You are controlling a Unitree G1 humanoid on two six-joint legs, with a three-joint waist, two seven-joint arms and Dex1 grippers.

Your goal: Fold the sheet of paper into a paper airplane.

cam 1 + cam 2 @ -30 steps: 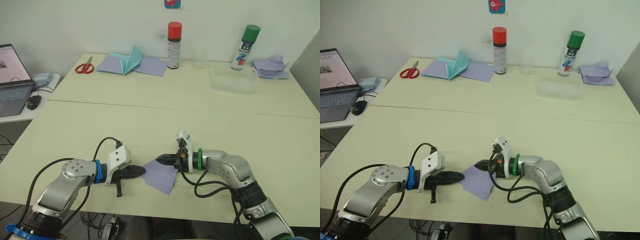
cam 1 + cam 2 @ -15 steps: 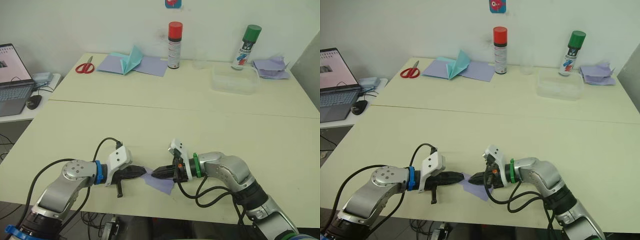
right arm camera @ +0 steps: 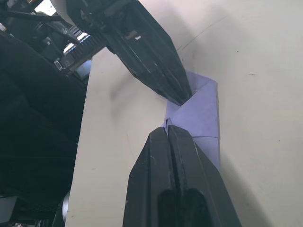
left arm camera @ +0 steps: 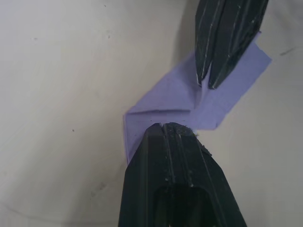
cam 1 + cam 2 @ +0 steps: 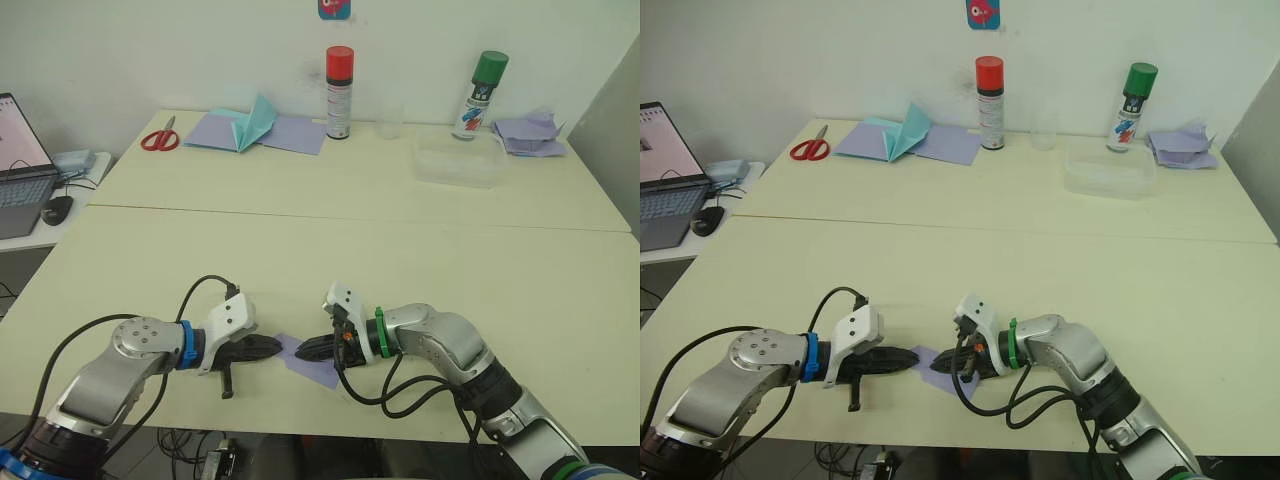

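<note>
Pale counter (image 5: 400,250) against a white wall, with the sheet of paper (image 5: 305,358) lying partly folded near its front edge. Left tool (image 5: 277,346), fingers pressed together, tips on the paper's near-left corner; right tool (image 5: 301,351), likewise closed, tips on the paper from the opposite side, the two nearly meeting. Far behind the paper: laptop (image 5: 15,165), clear plastic tub (image 5: 459,163), teal pointed paper (image 5: 250,122), two spray cans (image 5: 339,78), red scissors (image 5: 156,137).
</note>
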